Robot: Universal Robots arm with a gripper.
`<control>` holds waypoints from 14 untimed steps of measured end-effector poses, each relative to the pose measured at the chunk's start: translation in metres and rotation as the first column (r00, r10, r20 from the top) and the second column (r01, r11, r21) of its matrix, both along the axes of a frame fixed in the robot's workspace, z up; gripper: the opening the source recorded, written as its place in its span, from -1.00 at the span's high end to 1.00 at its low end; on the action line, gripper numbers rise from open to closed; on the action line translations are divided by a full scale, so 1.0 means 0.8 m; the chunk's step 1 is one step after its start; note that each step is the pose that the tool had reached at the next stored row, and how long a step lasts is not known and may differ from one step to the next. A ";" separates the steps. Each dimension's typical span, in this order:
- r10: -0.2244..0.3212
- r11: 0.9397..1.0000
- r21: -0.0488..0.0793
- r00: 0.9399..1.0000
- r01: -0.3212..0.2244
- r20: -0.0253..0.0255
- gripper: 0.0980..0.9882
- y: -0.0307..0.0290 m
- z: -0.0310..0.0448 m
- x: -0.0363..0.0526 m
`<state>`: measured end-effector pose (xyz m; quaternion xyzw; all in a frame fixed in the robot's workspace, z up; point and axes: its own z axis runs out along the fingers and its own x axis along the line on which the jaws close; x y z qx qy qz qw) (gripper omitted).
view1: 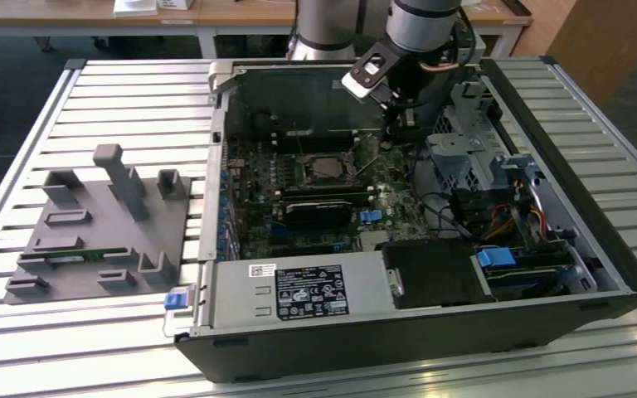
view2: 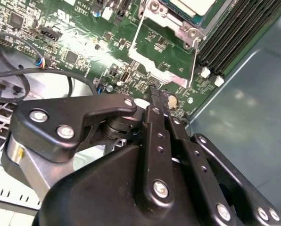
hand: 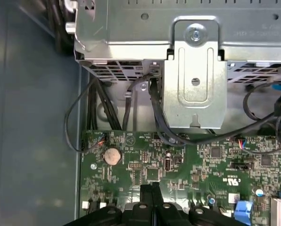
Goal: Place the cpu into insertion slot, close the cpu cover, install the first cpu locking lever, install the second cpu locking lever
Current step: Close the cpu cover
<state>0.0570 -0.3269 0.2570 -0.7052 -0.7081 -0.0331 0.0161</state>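
Found cpu (view2: 191, 4) seated in insertion slot (view1: 324, 169), just left of centre in exterior view; judged first step done. Noted cpu cover (view2: 136, 40) tipped up beside slot, so counted the other three steps as outstanding. Logged gripper (view1: 394, 133) at upper middle of that frame, tips near cover, jaws pressed together, holding nothing.

Silver-grey tubular arm (view1: 420, 25) is noted, with black wrist (view1: 413, 79); white-and-black camera box (view1: 365, 75) is mounted at its 8 o'clock in the exterior view; gripper (view2: 155, 93) is built of matte-black linkage bars (view2: 152, 141), fastened by silver screws (view2: 161, 188).
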 end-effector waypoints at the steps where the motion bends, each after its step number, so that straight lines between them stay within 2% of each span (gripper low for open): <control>1: 0.000 1.000 0.000 1.000 0.000 0.000 0.98 0.0003 -0.0022 0.001; 5: -0.001 1.000 0.000 1.000 0.001 0.000 0.98 0.0007 -0.0104 0.001; 14: -0.001 1.000 0.000 1.000 0.001 -0.001 0.98 0.0007 -0.0125 -0.004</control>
